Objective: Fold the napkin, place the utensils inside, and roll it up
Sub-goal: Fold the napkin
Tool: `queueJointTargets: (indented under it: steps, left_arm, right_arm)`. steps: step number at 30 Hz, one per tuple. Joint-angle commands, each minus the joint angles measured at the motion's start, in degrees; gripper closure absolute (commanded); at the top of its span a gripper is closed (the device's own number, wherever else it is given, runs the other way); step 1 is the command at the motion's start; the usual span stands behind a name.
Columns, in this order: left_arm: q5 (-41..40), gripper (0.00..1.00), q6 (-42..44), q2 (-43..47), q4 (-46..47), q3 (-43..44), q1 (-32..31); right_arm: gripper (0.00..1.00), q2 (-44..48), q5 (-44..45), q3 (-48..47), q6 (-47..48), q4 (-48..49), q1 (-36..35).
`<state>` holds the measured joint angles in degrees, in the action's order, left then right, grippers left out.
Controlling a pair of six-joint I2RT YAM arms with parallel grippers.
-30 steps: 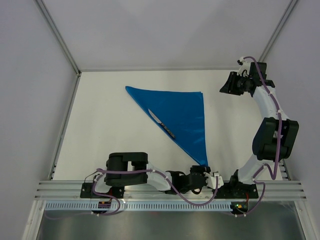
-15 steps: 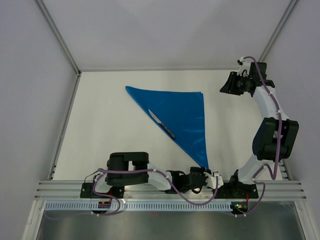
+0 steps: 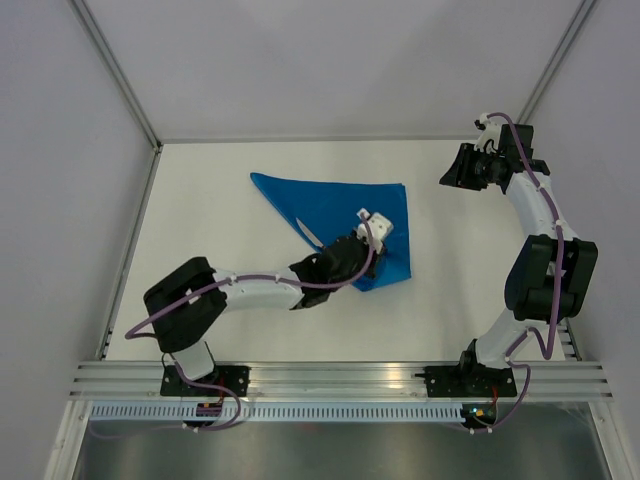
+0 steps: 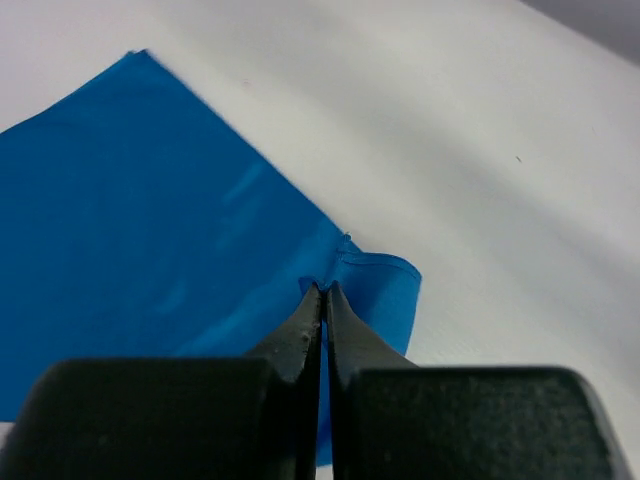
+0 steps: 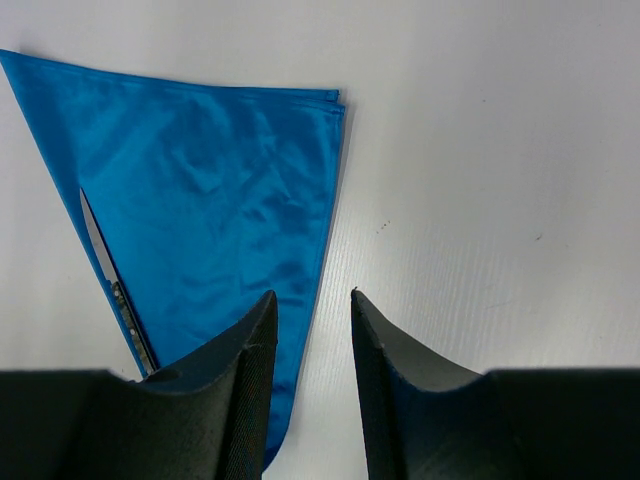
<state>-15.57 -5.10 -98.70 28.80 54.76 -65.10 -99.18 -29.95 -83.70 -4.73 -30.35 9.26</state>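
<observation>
- Well, furthest left, my left arm (image 3: 260, 290) leaves its base at the near edge of the white bench (image 3: 200, 210). It stretches away to the right, low over the surface, as far as the cloth.
- Next is the small slim table knife with a dark handle and silvery blade (image 5: 115, 285). It lies right along the long slanted edge of the cloth, blade toward the far side. I cannot tell whether all of it sits on the fabric. From above only the blade shows, because my left arm covers the handle.
- Then the bright blue soft fabric napkin (image 3: 350, 205), lying on the bench as a triangle. One straight edge runs along the far side and another runs down the right. Its near point is doubled over into a small fold, so the shape ends bluntly there.
- My left tool (image 4: 325, 290) is at that fold, close to the napkin's right edge. Its fingers are pressed together with a pinch of the blue cloth caught between the tips.
- Furthest right, my right tool (image 5: 311, 297) hovers over bare bench just past the napkin's far right corner, well apart from the left tool. Its fingers stand partly apart and hold nothing. Between them the wrist view looks down on the napkin's right edge and the white bench.
</observation>
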Motion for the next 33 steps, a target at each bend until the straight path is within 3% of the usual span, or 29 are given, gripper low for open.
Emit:
queueJointTargets:
  steps: [1,5,12,33]
  left_arm:
    - [6.6,0.98,-15.7,2.7,-4.8,-1.2,7.3]
    - [9.8,0.98,-24.0,3.6,-7.3,-2.2,16.2]
    - [14.9,0.98,-29.0,3.2,-7.6,-3.3,28.5]
    - [22.2,0.98,-33.3,-2.3,-7.9,-2.2,39.5]
  right_arm:
    - [0.59,1.9,-0.7,-0.3,-0.8,1.5,0.3]
    - [0.59,1.9,-1.2,-0.4,-0.8,1.5,0.1]
    - [0.59,1.8,-1.2,-0.4,-0.5,1.2,0.1]
    - [0.59,0.9,-0.4,-0.6,0.2,1.0,-1.8]
